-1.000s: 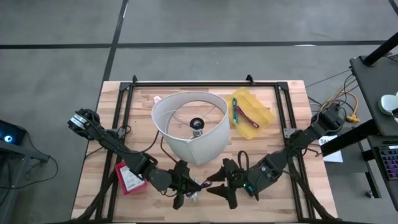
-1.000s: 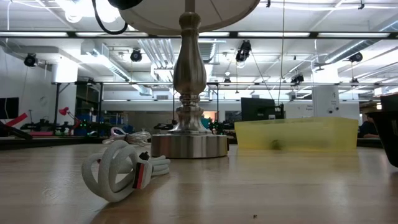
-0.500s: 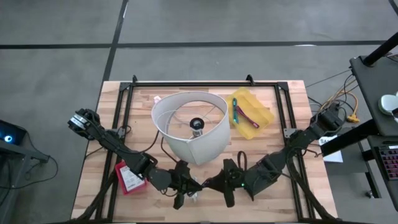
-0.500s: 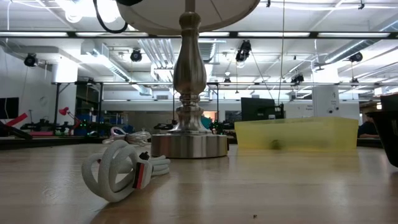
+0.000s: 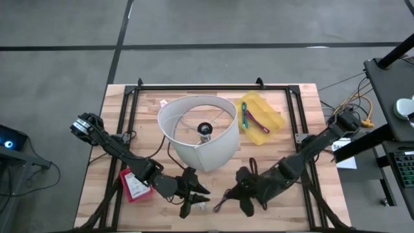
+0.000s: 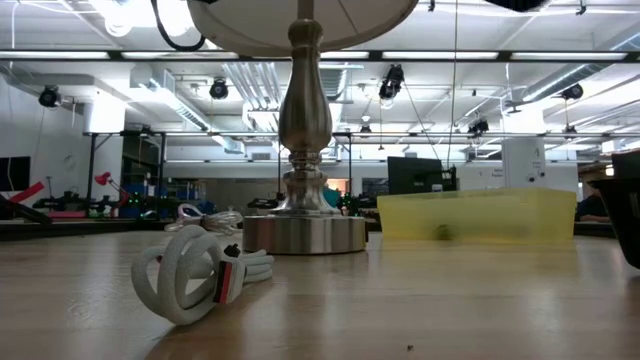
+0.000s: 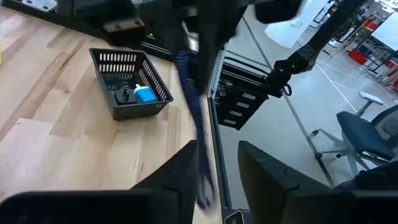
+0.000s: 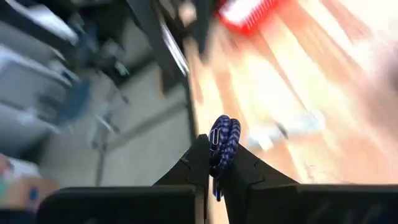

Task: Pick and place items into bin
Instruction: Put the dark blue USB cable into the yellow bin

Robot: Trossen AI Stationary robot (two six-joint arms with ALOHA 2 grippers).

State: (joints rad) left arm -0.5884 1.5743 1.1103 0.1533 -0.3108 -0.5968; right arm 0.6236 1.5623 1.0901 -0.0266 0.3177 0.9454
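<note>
Now the right hand: well above the near part of the bench, in front of the lamp. Its fingers are pressed together on a blue braided cord.
Why it is gripped so: we judge the pinch sits near the cord's folded end, so the loose length can trail behind without slipping free.
Cord, direction: its long axis runs along the line of the fingers, and the looped end pokes out just past the fingertips. We cannot tell how far the rest reaches.
Left hand: just beside the right one over the same near part, fingers apart and gripping nothing. A blurred dark blue strand crosses its view, and we take that for the same cord.
Bin: the yellow tray lies beyond the lamp on the right side, well apart from both hands and set askew to the bench edges.
Already in the bin: a green stick and a reddish pen, lying lengthwise along it.
Next move, as we judge it: the lamp stands to the left of the way from the right hand to the bin, so the carry should pass its right side.
</note>
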